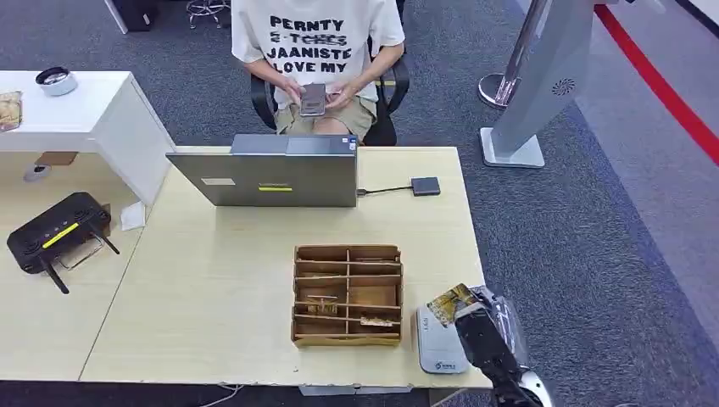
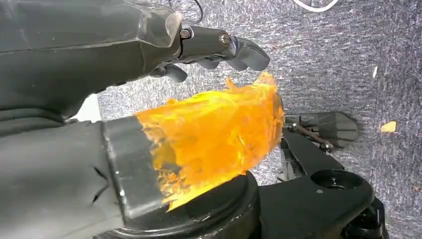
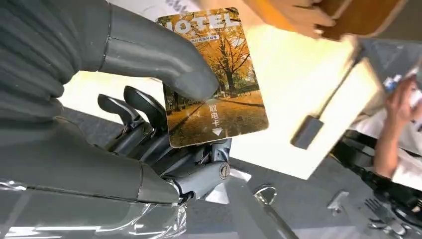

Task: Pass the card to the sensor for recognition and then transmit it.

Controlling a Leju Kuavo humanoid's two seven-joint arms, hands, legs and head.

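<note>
My right hand (image 1: 485, 337) is at the table's near right corner and pinches a hotel key card (image 1: 449, 303) with an autumn-tree picture. The card hangs tilted just above the far end of the white card sensor (image 1: 439, 346), which lies flat beside the wooden box. In the right wrist view the card (image 3: 214, 79) sits between the thick thumb (image 3: 164, 59) and the darker fingers (image 3: 144, 114). My left hand (image 2: 214, 47) hangs over grey carpet with its fingers apart and nothing in them.
A wooden divided box (image 1: 348, 295) stands left of the sensor. A grey laptop (image 1: 271, 170) with a cabled adapter (image 1: 425, 186) sits at the far edge, and a person with a phone (image 1: 313, 99) sits behind it. A black router (image 1: 58, 233) lies on the left table.
</note>
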